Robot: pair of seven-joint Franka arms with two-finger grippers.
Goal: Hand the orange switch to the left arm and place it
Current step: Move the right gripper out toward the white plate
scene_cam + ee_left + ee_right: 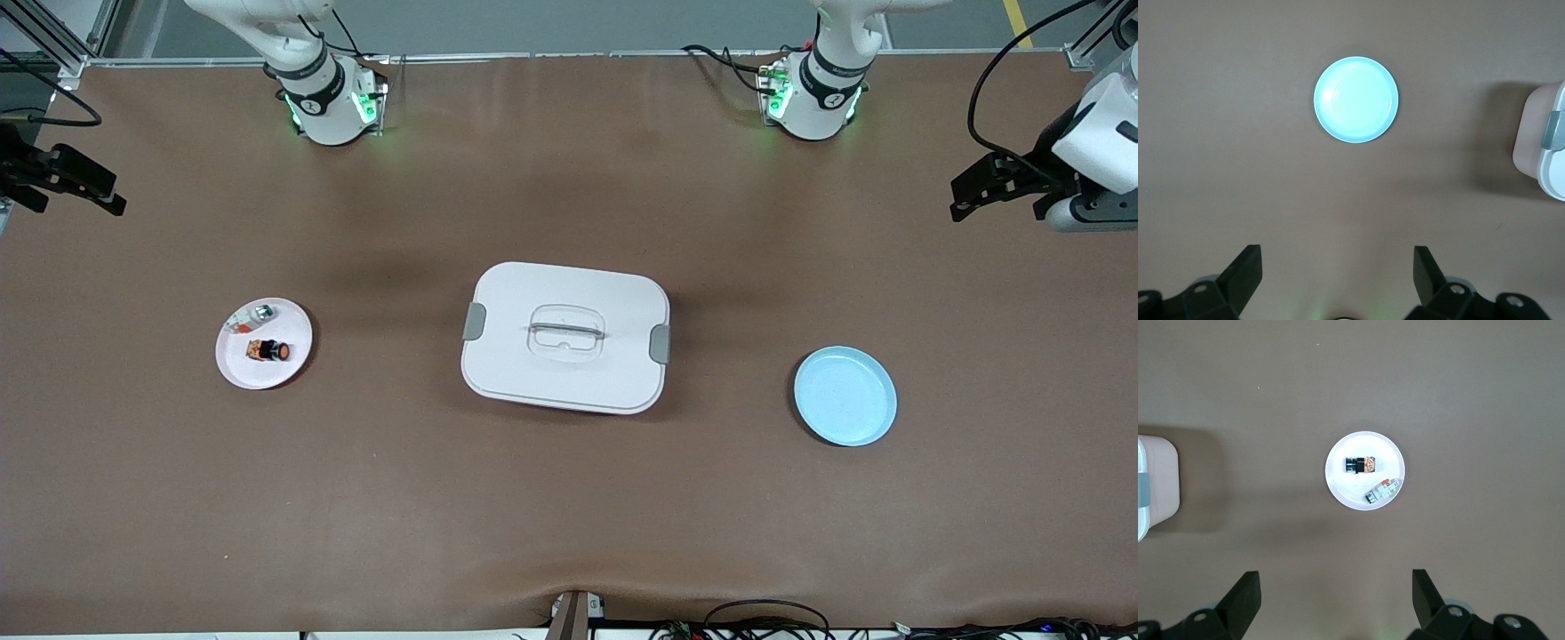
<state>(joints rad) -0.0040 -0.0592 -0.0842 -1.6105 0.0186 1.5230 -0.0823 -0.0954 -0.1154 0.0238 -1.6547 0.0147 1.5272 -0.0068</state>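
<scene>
Task not yet begun. The tiny black-and-orange push-button switch [269, 350] lay on its side on the small round pink plate [240, 366] toward the right arm's end of the table, just beside a small silver-and-red component [263, 312] on the same plate. The large white rounded lidded box [565, 336] with grey side clips sat mid-table, between that plate and the empty round light-blue plate [845, 396] toward the left arm's end. Right gripper [1335, 595] hung high over the table edge, fingers spread apart, holding nothing; left gripper [1338, 270] likewise apart and empty. Remaining, by my judgement: pickup, handover clear of the box, placement, presumably on the blue plate
</scene>
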